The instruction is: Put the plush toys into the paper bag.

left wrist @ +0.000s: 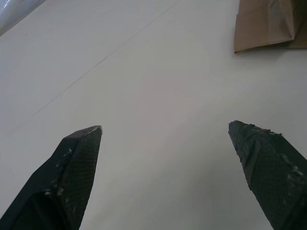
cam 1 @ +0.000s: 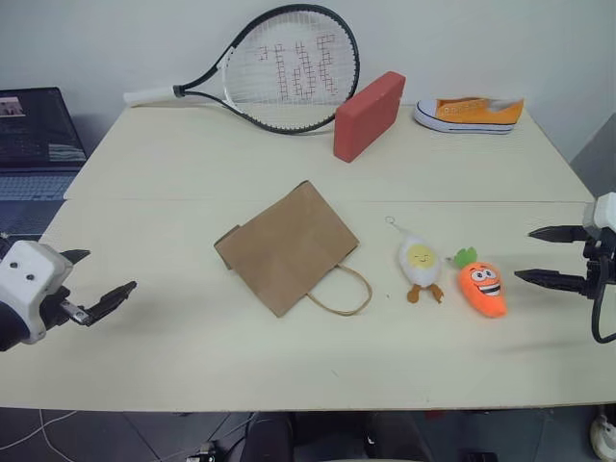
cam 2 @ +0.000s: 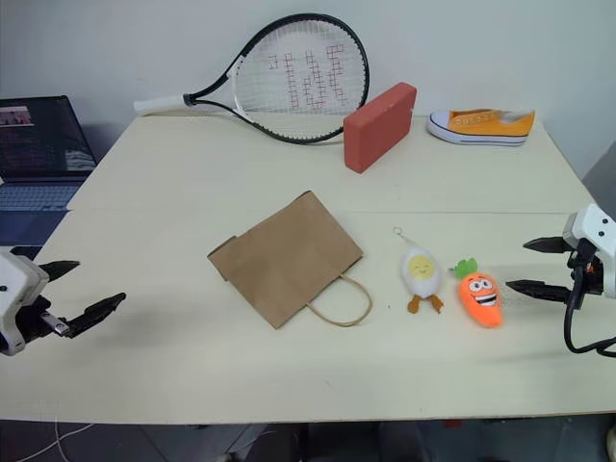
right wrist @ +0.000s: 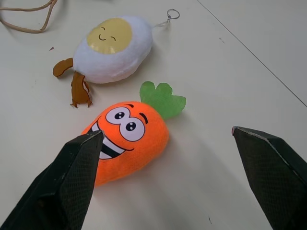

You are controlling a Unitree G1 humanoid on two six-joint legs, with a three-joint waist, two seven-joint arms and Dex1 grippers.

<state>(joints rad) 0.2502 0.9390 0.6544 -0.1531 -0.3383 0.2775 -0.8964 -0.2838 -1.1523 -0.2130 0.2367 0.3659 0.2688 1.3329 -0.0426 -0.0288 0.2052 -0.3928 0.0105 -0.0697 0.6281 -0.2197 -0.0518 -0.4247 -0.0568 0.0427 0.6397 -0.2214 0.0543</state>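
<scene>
**Currently: two plush toys beside a flat paper bag, both grippers spread and empty**

Head views, centre of frame: one paper bag (cam 1: 286,246) lies flat on the pale table (cam 1: 192,173), its mouth and one visible cord handle (cam 1: 345,292) turned toward the lower right. Right of the handle lie the two plush toys, side by side and apart from the bag: one egg toy (cam 1: 421,264), with its key loop toward the upper left and orange legs toward the bottom edge, and one carrot toy (cam 1: 482,287), with its green top toward the egg. Nothing lies between the toys and the bag's mouth.

Upper part of frame, along the table's far edge and well apart from the toys: one tennis racket (cam 1: 279,67), one red block (cam 1: 370,115) just beside the racket head, and one orange-and-white sneaker (cam 1: 470,113) at upper right. A laptop (cam 1: 34,140) sits at the left edge, off the table.

Lower left: the left gripper (cam 1: 100,278), fingers apart, holds nothing, over bare table well clear of the bag. Right edge: the right gripper (cam 1: 549,256), fingers likewise spread and empty, points at the carrot toy from near it; in the right wrist view the carrot toy lies between the two fingertips (right wrist: 84,158), ahead of them.
</scene>
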